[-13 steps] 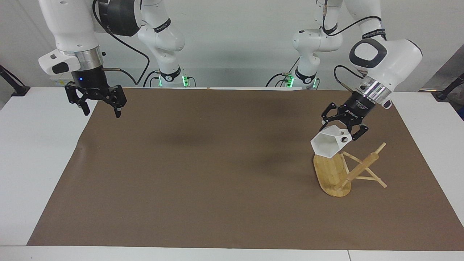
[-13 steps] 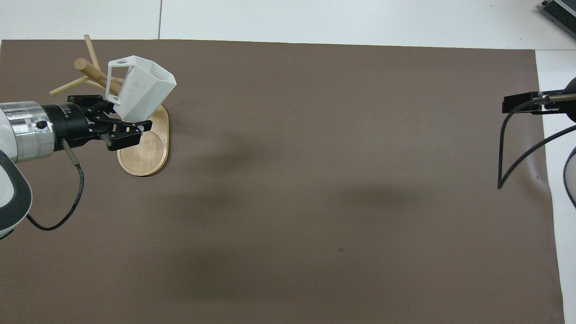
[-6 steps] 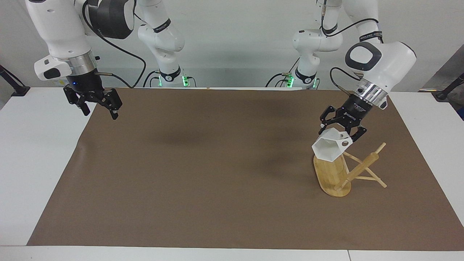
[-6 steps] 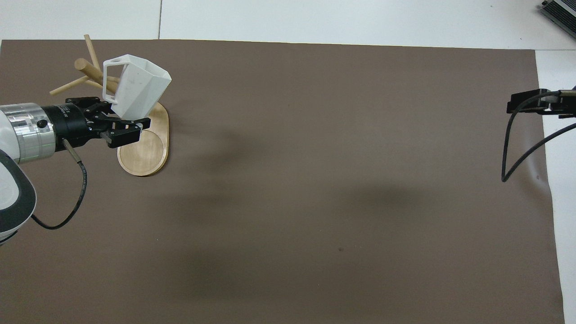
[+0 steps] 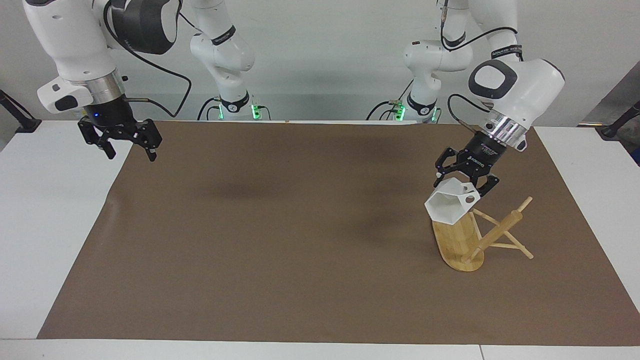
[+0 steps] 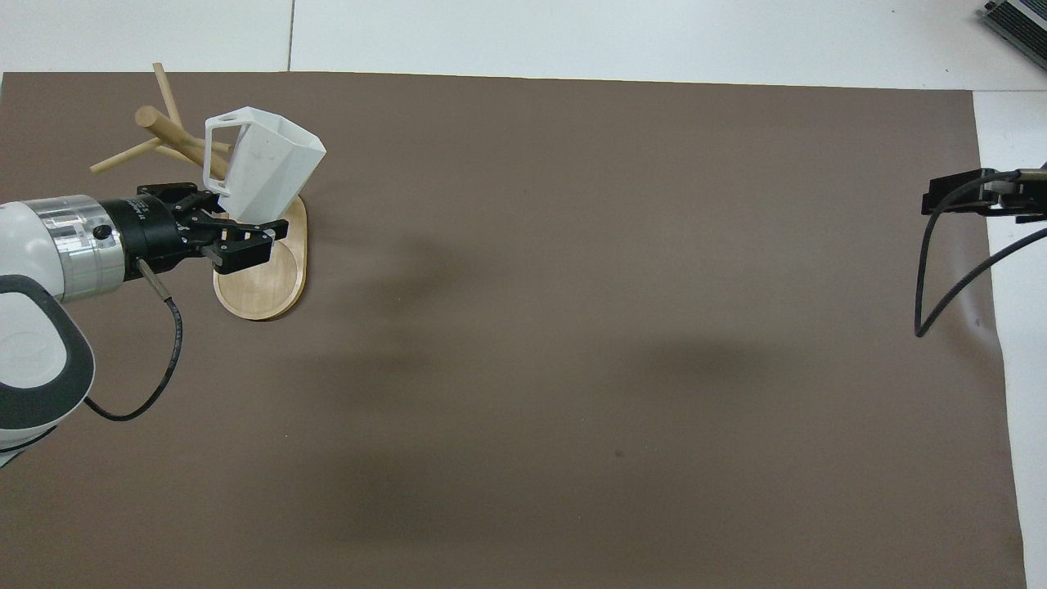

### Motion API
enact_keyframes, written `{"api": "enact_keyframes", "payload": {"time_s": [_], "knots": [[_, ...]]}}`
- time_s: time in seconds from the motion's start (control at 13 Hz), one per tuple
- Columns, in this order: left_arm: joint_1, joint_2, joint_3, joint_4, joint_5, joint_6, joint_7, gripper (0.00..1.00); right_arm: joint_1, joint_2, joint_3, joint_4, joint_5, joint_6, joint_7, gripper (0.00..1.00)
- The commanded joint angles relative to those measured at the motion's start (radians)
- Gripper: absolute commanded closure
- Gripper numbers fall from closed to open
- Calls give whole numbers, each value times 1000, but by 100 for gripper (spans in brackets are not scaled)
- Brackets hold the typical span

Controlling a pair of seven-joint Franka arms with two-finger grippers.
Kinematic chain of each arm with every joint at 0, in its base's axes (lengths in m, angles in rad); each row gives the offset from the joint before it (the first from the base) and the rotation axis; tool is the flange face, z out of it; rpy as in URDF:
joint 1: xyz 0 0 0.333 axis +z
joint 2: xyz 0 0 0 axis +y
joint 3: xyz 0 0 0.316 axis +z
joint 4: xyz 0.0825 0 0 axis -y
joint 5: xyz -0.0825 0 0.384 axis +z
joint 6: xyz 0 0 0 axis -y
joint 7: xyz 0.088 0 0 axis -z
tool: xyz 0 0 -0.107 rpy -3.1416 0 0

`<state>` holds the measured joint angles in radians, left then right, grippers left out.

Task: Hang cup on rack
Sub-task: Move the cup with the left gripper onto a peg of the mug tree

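Since a second ago my left arm has barely moved, carrying the cup (image 5: 449, 205) a little toward the table's middle, and my right arm has pulled back toward its own end. My left gripper (image 5: 465, 176) reaches down at a slant from my wrist, fingers pinched on the cup's closed end beside the handle tab; the cup hangs tilted in the air over the rack's (image 5: 457, 245) oval base, its open mouth turned away from me and empty, clear of the pegs. The rack stands on the brown mat (image 5: 280, 240) at my left arm's end of the table. My right gripper (image 5: 126, 146) waits over the mat's edge, fingers spread, holding nothing
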<state>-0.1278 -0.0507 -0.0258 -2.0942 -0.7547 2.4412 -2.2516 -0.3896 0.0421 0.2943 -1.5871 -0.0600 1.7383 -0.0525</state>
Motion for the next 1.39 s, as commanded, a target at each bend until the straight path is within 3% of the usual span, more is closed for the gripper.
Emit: {"api": "enact_keyframes", "payload": {"time_s": [0.0, 0.46, 1.31], "knots": [[-33, 14, 6, -24, 0, 67, -20, 100, -14, -8, 2, 13, 17, -94, -29, 0], [-39, 54, 6, -29, 15, 154, -20, 100, -8, -14, -3, 9, 19, -140, -26, 0], [-23, 64, 12, -44, 17, 171, -48, 100, 0, -30, 5, -16, 17, -137, -24, 0]]}}
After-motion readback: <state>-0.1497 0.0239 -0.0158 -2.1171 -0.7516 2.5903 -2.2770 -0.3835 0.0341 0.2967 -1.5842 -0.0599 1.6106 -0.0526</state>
